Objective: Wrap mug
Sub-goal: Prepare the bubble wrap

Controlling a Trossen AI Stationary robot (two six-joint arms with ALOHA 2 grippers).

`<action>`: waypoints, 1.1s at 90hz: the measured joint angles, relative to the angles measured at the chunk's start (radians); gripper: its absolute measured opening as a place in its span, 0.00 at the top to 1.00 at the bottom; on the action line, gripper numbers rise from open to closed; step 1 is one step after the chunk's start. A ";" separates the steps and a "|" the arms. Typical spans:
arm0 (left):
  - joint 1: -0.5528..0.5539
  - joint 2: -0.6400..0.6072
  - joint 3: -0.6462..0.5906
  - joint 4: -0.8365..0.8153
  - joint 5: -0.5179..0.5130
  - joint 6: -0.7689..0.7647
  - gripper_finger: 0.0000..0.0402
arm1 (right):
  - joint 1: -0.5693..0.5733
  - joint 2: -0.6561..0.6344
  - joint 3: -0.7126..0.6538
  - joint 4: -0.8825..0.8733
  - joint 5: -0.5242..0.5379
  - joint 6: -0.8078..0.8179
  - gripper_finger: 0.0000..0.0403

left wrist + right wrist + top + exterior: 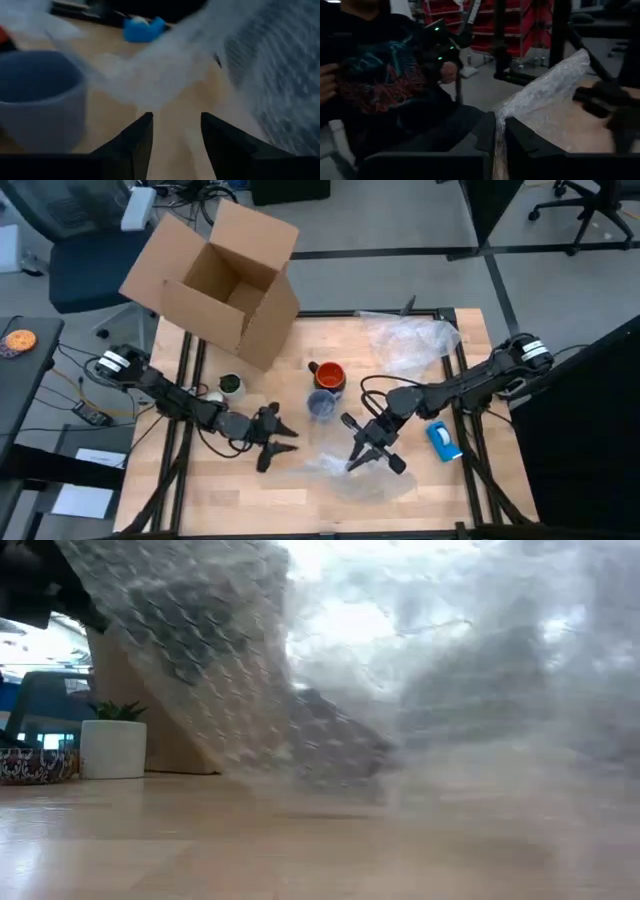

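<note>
High view had the right gripper (372,452) pinching the bubble wrap (345,472) (fingers pressed onto its edge). Left gripper (278,440) sat nearby, fingers spread, mug (328,375) untouched.

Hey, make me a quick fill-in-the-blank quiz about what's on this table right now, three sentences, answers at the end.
1. The right pincer is shut on a sheet of ____ wrap.
2. The left pincer is ____, holding nothing.
3. In the high view, the orange mug stands right beside a ____ cup.

Missing words: bubble; open; blue
</note>
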 joint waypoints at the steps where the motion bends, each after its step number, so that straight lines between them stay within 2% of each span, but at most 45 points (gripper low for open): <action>1: 0.000 0.000 0.000 -0.001 0.006 0.000 0.63 | -0.001 -0.001 0.000 0.007 0.003 0.000 1.00; 30: 0.000 0.003 0.000 0.011 0.107 -0.060 0.63 | 0.039 -0.087 0.000 0.034 0.277 -0.111 1.00; 44: 0.000 0.003 0.000 0.035 0.107 -0.060 0.63 | 0.122 -0.144 0.000 0.004 0.499 -0.204 1.00; 58: 0.000 0.003 0.000 0.038 0.107 -0.060 0.63 | 0.226 -0.199 0.000 -0.106 0.750 -0.294 1.00; 68: 0.000 0.003 0.000 0.047 0.107 -0.061 0.63 | 0.273 -0.211 0.000 -0.141 0.878 -0.342 1.00; 80: 0.000 0.003 -0.001 0.089 0.163 -0.064 0.63 | 0.306 -0.210 0.000 -0.144 0.960 -0.353 1.00; 99: 0.000 0.003 -0.001 0.110 0.194 -0.064 0.63 | 0.371 -0.243 0.000 -0.143 0.964 -0.398 1.00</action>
